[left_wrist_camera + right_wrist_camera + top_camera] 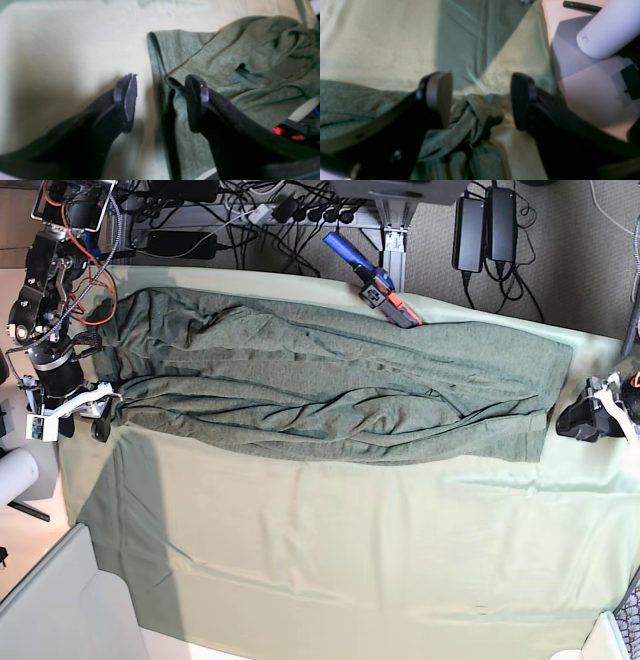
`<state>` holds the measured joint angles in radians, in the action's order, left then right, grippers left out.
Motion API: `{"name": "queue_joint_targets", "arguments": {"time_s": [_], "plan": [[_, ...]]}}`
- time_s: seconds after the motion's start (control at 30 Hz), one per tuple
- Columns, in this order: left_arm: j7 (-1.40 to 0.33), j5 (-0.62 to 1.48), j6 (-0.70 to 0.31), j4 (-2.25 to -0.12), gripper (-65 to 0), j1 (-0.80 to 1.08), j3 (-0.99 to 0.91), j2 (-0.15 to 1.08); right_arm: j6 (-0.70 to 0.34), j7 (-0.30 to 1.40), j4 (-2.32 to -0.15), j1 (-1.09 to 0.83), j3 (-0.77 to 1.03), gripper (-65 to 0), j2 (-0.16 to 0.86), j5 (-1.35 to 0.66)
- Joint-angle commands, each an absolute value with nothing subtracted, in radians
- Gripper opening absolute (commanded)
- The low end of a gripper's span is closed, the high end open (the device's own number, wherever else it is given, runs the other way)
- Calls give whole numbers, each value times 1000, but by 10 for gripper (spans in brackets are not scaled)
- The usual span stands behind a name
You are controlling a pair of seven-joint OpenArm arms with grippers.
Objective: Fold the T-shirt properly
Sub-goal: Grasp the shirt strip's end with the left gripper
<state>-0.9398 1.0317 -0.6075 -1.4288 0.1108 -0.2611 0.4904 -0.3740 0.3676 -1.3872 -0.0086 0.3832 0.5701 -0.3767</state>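
The T-shirt (330, 380) is a dark olive knit, spread wrinkled across the far half of the table in the base view. My left gripper (162, 97) hovers open at one end of it. The shirt's folded edge (170, 82) lies between the fingers, close to the right finger (197, 100), with nothing clamped. At the other end my right gripper (480, 100) is open above a bunched wad of the shirt (475, 120). In the base view the left gripper (565, 420) is at the shirt's right end and the right gripper (103, 412) at its left end.
A pale mint table cloth (350, 550) covers the table, hanging over its edges. A blue and red tool (375, 280) lies at the far edge beside the shirt. A white cylinder (605, 32) stands off the table beside the right arm. Cables and power bricks (485, 225) sit behind the table.
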Motion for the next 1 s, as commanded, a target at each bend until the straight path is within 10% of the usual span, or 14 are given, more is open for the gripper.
{"name": "queue_joint_targets", "arguments": {"time_s": [0.0,0.97], "plan": [[-934,1064,-628,-1435,-306,100,-270,501,-371,352,-1401,2,393,-281,595,-387],[-1029,1300,-698,-1289,-306,97,-268,439,-371,371,-1401,2,392,-281,595,-412]]}}
